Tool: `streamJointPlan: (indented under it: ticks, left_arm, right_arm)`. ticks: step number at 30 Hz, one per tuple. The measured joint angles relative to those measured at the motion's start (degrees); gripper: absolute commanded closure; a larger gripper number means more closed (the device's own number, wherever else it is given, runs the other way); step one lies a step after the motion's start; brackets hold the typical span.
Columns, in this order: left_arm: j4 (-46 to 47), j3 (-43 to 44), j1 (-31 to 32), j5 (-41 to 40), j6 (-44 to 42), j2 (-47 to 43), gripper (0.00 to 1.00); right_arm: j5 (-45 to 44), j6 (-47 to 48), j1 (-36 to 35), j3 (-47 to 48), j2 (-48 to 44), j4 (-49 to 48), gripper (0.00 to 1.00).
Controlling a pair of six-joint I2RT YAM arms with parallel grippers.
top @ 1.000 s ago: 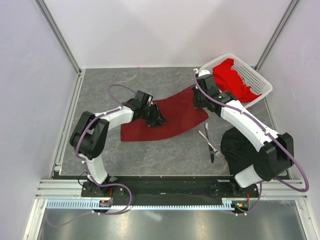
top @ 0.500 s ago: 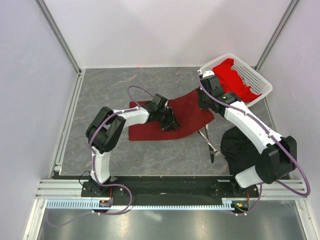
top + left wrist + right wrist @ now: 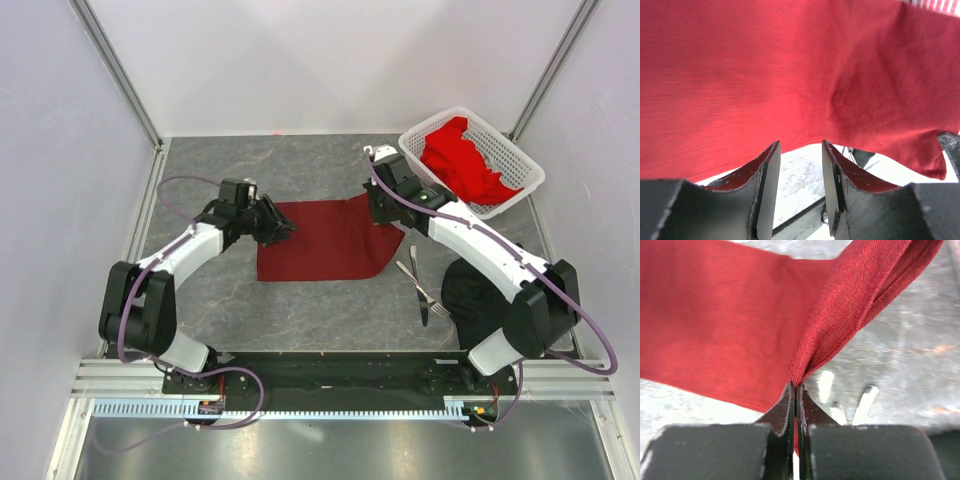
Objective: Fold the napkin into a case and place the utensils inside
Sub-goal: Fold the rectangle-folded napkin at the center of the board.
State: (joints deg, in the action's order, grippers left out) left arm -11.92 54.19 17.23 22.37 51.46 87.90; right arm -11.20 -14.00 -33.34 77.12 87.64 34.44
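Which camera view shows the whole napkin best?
The top external view: nearly the whole napkin shows. The right wrist view shows only the fold pinched by the right gripper and part of the flat cloth; the left wrist view shows only cloth beyond the left gripper's open jaws.

The top external camera looked down from above and behind the arms over the whole grey stone-patterned table [image 3: 300, 170]. The wrist cameras looked forward past the left gripper [image 3: 800, 146] and right gripper [image 3: 795, 386], very close to the dark maroon cloth napkin [image 3: 320, 245], shared by all views.
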Motion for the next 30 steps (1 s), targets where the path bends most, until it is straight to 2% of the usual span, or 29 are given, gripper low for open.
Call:
streamJointPlan:
  ticks: [4,7,18,30]
  left_arm:
    - [-1.51,-3.69,-2.95,-1.51,-1.46,-3.82,0.59]
    - [-2.71,-6.60,-3.08,-2.67,-1.90,-5.07,0.63]
    - [-3.96,-11.43,-4.59,-7.85,-3.93,-8.81,0.67]
    - [-0.39,-16.33,-6.40,-8.76,-3.93,-5.86,0.73]
  right_arm:
    - [1.31,-2.97,-2.32,1.84,2.99,-0.55,1.00]
    - [2.69,-5.77,-3.80,2.91,5.20,-1.22,1.00]
    - [8.87,-16.37,-9.70,6.08,15.15,-9.60,1.00]
    - [10.58,-24.11,-11.52,7.69,20.50,-15.54,1.00]
